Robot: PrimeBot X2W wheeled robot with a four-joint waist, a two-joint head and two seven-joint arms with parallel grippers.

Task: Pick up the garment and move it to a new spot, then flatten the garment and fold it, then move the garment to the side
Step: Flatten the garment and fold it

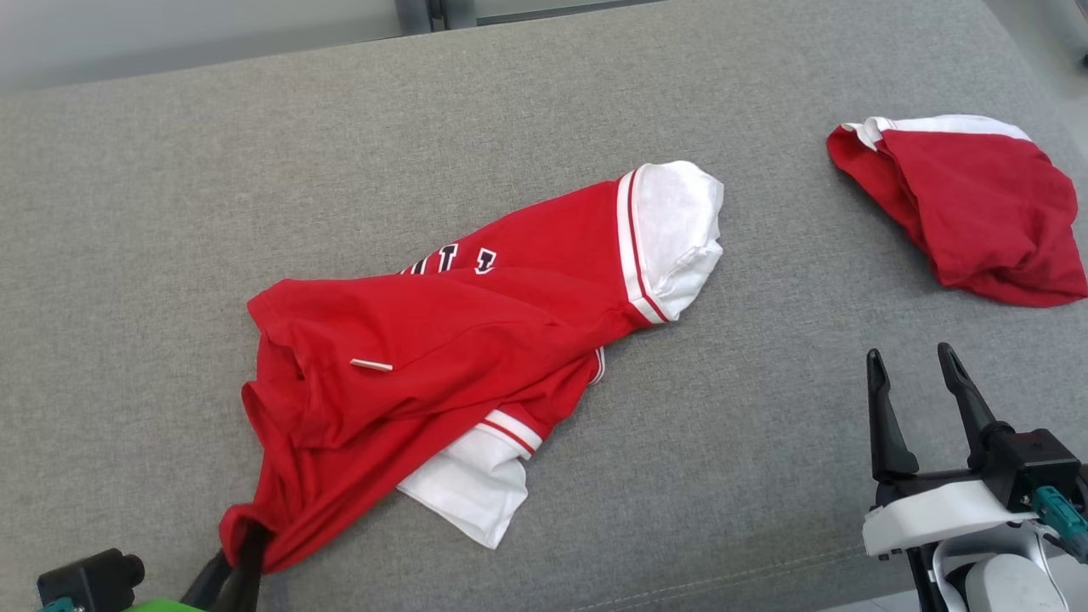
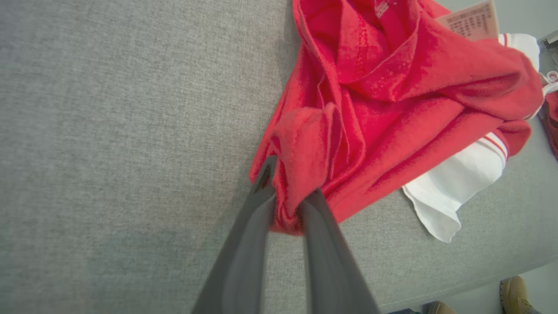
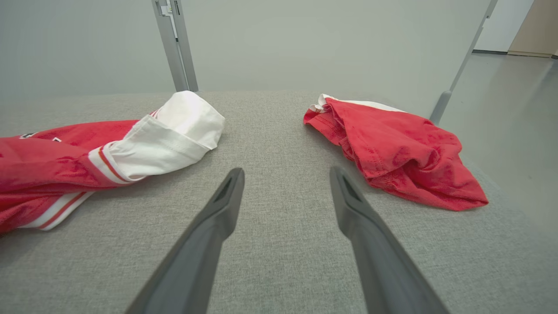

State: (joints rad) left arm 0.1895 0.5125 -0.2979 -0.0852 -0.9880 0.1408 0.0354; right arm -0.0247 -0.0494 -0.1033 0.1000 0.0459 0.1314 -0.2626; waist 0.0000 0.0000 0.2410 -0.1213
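On grey tabletop (image 1: 544, 93), mid-left: crumpled red-and-white garment (image 1: 442, 340), lettering half folded under. Left gripper (image 2: 290, 185) clamped on its near red corner, fingertips buried in cloth. Right gripper (image 1: 911, 357) spread wide, holding nothing. Second red garment (image 1: 969, 212) far right, clipped by frame edge.

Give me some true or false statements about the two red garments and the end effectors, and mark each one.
1. The left end effector is shut on a bunch of the red shirt. True.
2. The right end effector holds the second red garment. False: it is open, apart from it, above the grey cushion.
3. The shirt's sleeves are blue. False: the sleeve is white with red stripes.
4. The second red garment lies on the robot's right of the shirt. True.
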